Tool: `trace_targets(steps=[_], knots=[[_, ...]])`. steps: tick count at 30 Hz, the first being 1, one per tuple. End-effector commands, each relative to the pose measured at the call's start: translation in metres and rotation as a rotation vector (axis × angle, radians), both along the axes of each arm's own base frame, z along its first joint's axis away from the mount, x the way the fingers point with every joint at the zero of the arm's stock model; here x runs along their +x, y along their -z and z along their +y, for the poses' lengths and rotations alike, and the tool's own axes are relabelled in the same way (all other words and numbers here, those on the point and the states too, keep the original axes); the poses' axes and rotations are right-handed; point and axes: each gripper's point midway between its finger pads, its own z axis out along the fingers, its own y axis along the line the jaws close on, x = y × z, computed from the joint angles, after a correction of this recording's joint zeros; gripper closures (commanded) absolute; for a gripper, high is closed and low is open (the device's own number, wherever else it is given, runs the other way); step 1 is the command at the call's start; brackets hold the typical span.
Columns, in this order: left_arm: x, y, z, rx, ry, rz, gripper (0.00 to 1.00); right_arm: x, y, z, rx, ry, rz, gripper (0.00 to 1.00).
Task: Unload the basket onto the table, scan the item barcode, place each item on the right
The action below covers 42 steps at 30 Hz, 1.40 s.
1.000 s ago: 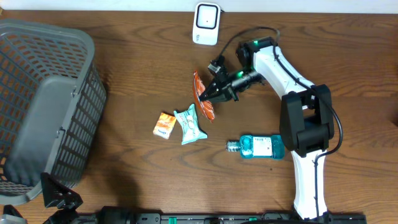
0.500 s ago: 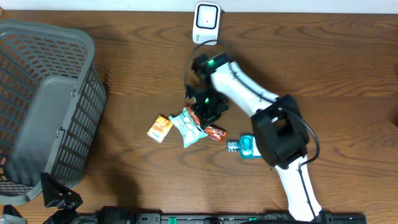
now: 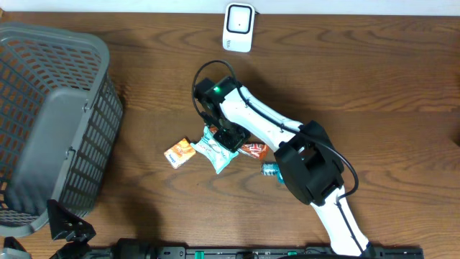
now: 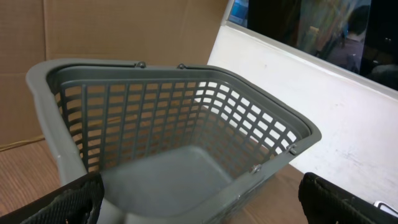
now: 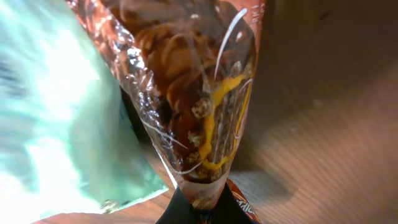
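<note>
The item is a snack packet [image 5: 205, 93], clear over brown pieces with an orange-red printed end [image 3: 253, 150]. My right gripper [image 5: 202, 202] is shut on its middle, and the packet points away from the camera. In the overhead view the right gripper [image 3: 231, 138] sits low over the middle of the table, right above a teal packet [image 3: 214, 152]. The white barcode scanner [image 3: 238, 27] stands at the table's far edge, well away from the packet. My left gripper [image 4: 202, 208] is open, with nothing between its fingers [image 4: 74, 199], facing the grey basket [image 4: 174, 143].
The grey basket [image 3: 50, 122] fills the left of the table. A small orange box [image 3: 180, 152] lies left of the teal packet [image 5: 62, 124]. A blue mouthwash bottle [image 3: 271, 170] is mostly hidden under the right arm.
The right arm swung from near the scanner toward the left and front, carrying the snack packet down over the teal packet. The teal packet and orange box shifted left.
</note>
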Motion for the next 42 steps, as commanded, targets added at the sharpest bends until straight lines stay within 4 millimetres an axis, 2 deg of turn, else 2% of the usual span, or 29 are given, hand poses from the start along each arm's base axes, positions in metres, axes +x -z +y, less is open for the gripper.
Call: trace_targets(steps=[1,4,6,10,15,18,23,34,42], knots=[[0.000,0.000,0.001,0.007,-0.008,0.001,0.00,0.015,-0.067,0.013,0.098,0.032,-0.147,0.99],[0.000,0.000,0.001,0.007,-0.008,0.001,0.00,0.013,-0.099,0.011,0.146,0.120,-0.199,0.99],[0.000,0.000,0.001,0.007,-0.008,0.001,0.00,0.004,-0.113,0.011,0.177,0.206,-0.185,0.99],[0.000,0.000,0.001,0.007,-0.008,0.001,0.00,-0.022,-0.117,0.011,0.194,0.314,-0.072,0.99],[0.000,0.000,0.001,0.007,-0.008,0.001,0.00,-0.034,-0.095,0.012,0.168,0.327,-0.030,0.99],[0.000,0.000,0.001,0.007,-0.008,0.001,0.00,-0.041,-0.068,0.016,0.157,0.315,-0.022,0.99],[0.000,0.000,0.001,0.007,-0.008,0.001,0.00,-0.054,-0.037,0.012,0.129,0.321,-0.002,0.99],[0.000,0.000,0.001,0.007,-0.008,0.001,0.00,-0.060,-0.022,0.023,0.116,0.230,-0.071,0.99],[0.000,0.000,0.001,0.007,-0.008,0.001,0.00,-0.068,0.011,0.012,0.094,0.229,-0.078,0.87]])
